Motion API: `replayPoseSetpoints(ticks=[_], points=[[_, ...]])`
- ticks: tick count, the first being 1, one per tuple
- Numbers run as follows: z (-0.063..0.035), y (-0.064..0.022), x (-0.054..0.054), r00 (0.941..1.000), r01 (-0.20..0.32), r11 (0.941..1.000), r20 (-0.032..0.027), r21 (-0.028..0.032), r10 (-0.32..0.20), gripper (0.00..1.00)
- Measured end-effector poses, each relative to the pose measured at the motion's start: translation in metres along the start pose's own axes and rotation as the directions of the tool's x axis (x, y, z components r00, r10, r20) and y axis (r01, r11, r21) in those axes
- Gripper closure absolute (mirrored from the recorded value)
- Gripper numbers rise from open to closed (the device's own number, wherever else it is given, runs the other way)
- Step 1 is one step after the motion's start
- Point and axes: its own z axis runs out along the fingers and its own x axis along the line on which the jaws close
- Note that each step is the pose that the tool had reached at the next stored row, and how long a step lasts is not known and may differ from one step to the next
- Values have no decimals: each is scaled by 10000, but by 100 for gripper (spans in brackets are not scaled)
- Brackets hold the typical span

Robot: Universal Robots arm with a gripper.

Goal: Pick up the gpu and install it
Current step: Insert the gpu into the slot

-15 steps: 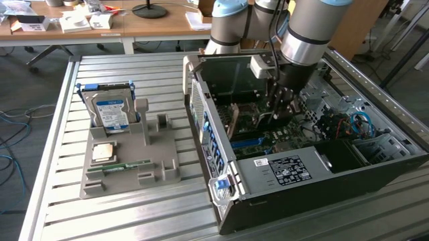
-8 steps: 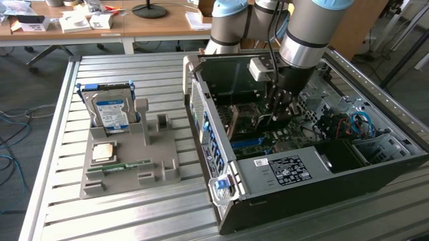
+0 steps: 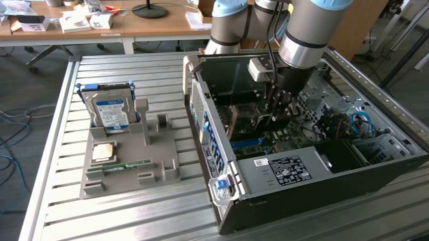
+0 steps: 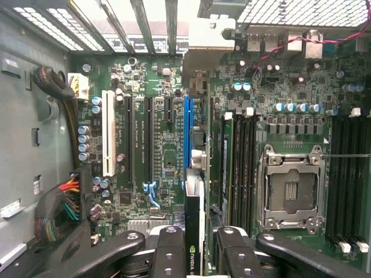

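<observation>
The gripper is inside the open computer case, its jaws partly closed on the gpu. The card hangs edge-on over the motherboard, seemingly in line with the blue slot. The case lies on a ribbed metal tabletop beside a grey parts holder with a hard drive. Wooden desks stand behind, and cables trail on the floor.
</observation>
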Motion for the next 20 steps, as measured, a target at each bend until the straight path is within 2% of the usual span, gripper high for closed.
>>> replayPoseSetpoints(ticks=[7, 15, 20], points=[[-1, 42, 1, 10000, 0, 10000, -3, -1, 0, 74], [-2, 50, 23, 10000, 0, 10000, -2, -1, 0, 74], [-3, 99, 24, 10000, 0, 10000, -2, 0, 0, 74]])
